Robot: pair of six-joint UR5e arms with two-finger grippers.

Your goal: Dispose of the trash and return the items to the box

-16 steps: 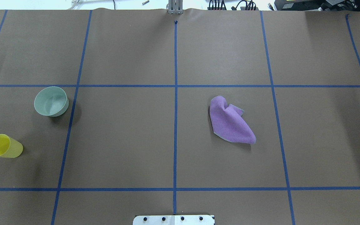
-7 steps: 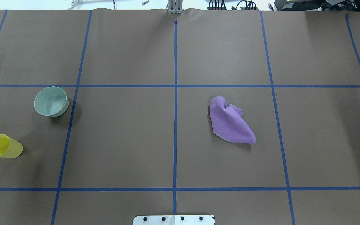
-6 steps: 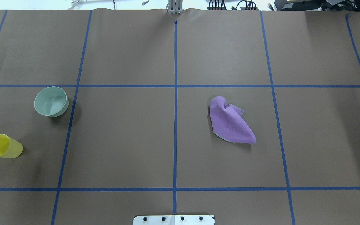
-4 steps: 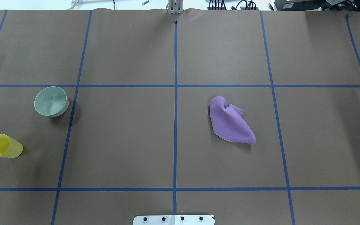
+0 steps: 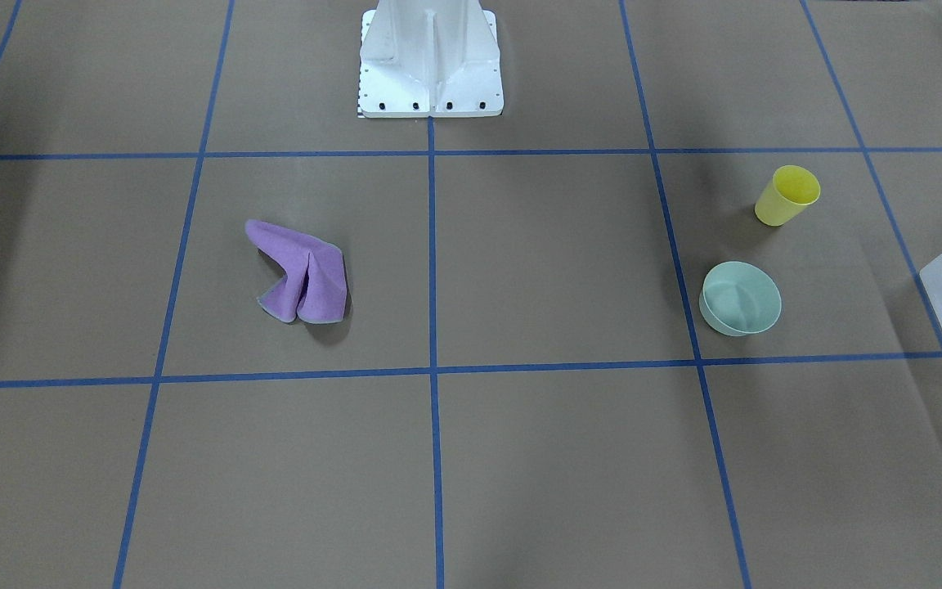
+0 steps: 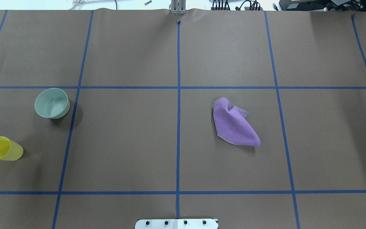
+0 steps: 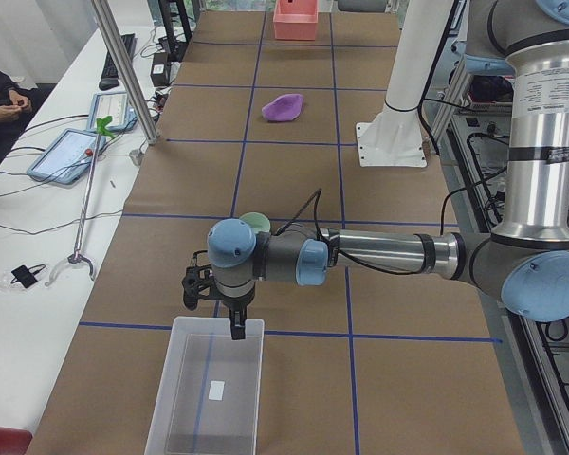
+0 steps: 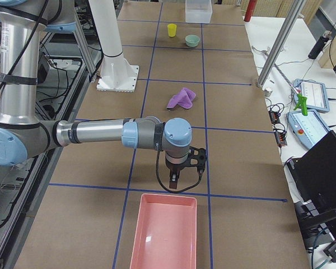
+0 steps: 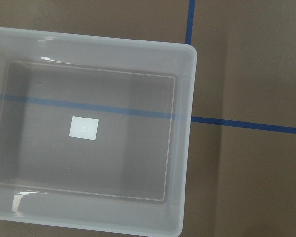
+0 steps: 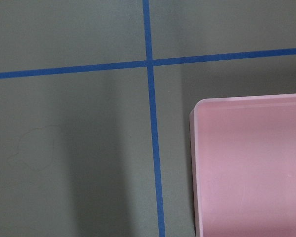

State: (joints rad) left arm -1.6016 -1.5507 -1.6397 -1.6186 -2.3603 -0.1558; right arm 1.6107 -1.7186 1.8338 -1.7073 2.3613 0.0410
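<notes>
Upright, mouths up: yellow cup (image 6: 3, 149), mint bowl (image 6: 51, 103). Lying seemingly lengthwise along the surface (image 6: 122, 143), below left tool (image 7: 213, 318): box (image 7: 167, 389). Cannot tell opening or hold of left tool, right tool (image 8: 185, 179).

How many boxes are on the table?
2. A white box sits at the table's end on the robot's left, past the yellow cup and green bowl. A pink box sits at the opposite end. I see no others.

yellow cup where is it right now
In the overhead view the yellow cup stands far left, on the robot's left side, nearer the robot than the mint bowl.
</notes>
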